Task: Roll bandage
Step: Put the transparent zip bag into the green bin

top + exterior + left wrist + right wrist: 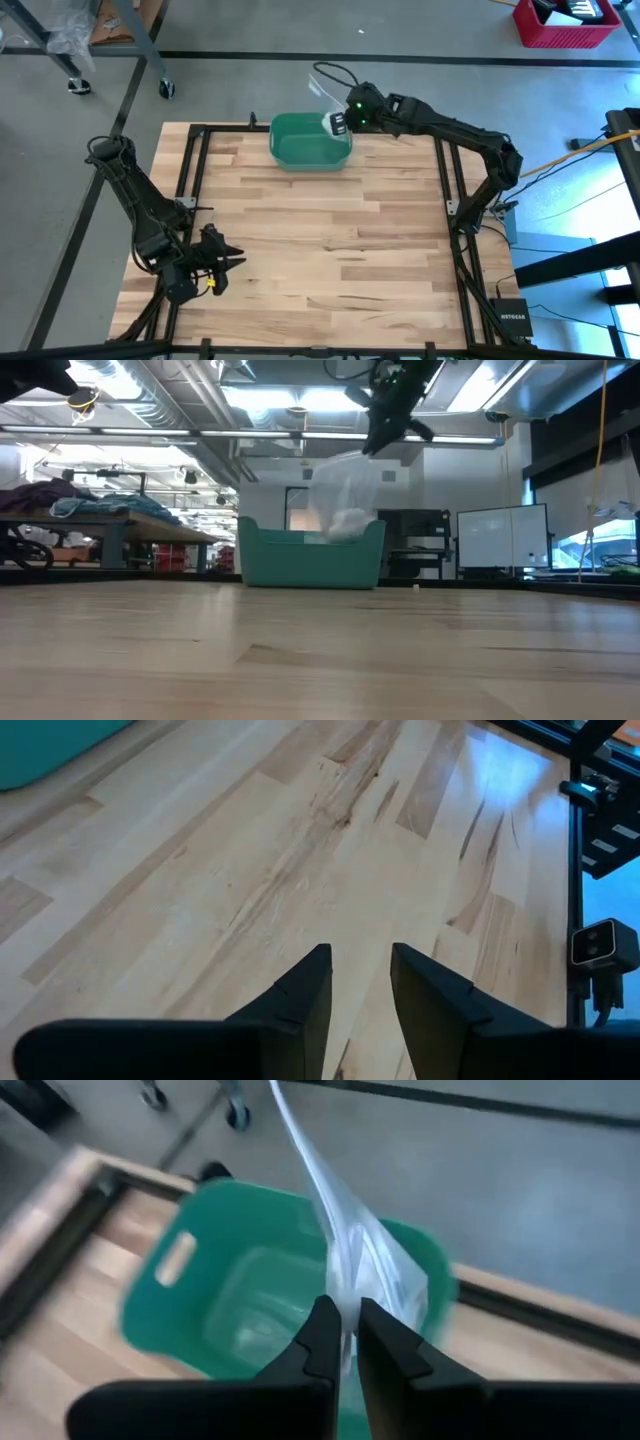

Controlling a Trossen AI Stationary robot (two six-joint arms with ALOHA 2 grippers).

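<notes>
Directly under the right gripper (342,1342) sits the green bin (190,1295); its fingers are pinched on a clear plastic bag (365,1260) with the white bandage inside, hanging over the bin's far edge. Left gripper (358,982) waits over bare table (200,890) well apart from the bin, fingers parted, holding nothing.

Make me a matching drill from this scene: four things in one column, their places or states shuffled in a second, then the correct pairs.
1. left gripper
2. right gripper
3. green bin
4. clear plastic bag

A. at the table's far edge
B. pinched, hanging above the bin
C. open, holding nothing, over bare wood
D. shut on the bag

Pairs: 1-C, 2-D, 3-A, 4-B
</notes>
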